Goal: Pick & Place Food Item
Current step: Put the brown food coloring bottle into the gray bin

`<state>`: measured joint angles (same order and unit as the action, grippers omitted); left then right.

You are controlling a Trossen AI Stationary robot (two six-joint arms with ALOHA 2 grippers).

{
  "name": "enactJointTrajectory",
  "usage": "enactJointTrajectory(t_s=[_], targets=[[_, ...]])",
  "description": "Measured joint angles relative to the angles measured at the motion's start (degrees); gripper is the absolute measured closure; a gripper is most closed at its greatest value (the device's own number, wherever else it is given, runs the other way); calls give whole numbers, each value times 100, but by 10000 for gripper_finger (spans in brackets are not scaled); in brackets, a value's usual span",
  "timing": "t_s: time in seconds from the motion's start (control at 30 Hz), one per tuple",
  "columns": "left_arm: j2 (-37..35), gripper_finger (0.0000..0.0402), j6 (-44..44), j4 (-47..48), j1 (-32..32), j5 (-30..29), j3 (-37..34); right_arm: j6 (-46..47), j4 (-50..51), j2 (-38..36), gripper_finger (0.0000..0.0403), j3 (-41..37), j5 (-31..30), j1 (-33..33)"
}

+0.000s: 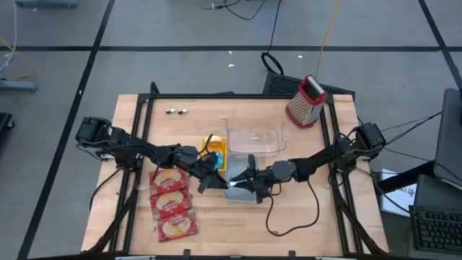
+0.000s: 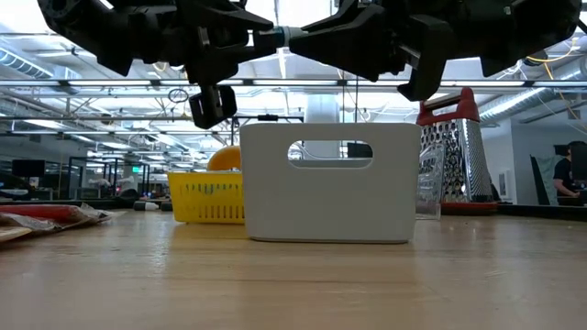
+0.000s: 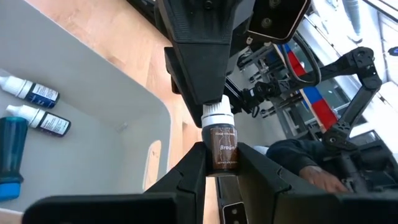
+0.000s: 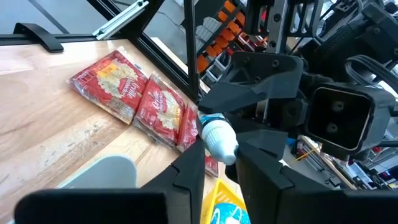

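Item: small brown bottle [image 3: 222, 148] with a white cap [image 4: 219, 138], held in the air well above the left part of the white bin [image 2: 328, 183], between my two end effectors.

Left end effector [image 3: 221, 163]: fingers clamped on the dark body of the brown bottle, label facing its wrist camera.

Right end effector [image 4: 219, 157]: fingers set on either side of the white cap, close against it; I cannot tell whether they already press it.

White bin: stands on the wooden worktop [image 1: 289, 217], under both end effectors. Inside it lie two small white-capped dropper bottles [image 3: 36, 106] and a blue bottle [image 3: 11, 155].

Left of the white bin: three red snack packets [image 1: 172, 202] in a row, flat on the worktop.

Just behind the white bin, on its left: a yellow basket [image 2: 207, 197] with something orange in it.

Behind the white bin: a clear plastic container [image 1: 255, 137].

Farther behind the white bin, to its right: a red-handled metal grater [image 1: 306, 101], near the worktop's back corner.

Far back left of the white bin: two small dark objects [image 1: 176, 111], too small to identify.
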<state>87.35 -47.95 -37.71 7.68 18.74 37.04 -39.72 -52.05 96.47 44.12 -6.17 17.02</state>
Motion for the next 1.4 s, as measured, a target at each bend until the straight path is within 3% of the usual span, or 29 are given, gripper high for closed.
enactJointTrajectory(t_s=[0.3, 0.7, 1.13, 1.4], targets=[[0, 328, 171, 69, -22, -232, 0, -13, -105, -2, 297, 0, 149, 75], [0, 328, -23, 40, 6, -77, 0, -362, -97, -2, 328, 0, 42, 85], [0, 328, -21, -14, 90, -81, 0, -280, -127, -4, 221, 0, 24, -22], [0, 328, -50, -210, 146, -131, 2, -293, -122, -4, 231, 0, 31, -46]])
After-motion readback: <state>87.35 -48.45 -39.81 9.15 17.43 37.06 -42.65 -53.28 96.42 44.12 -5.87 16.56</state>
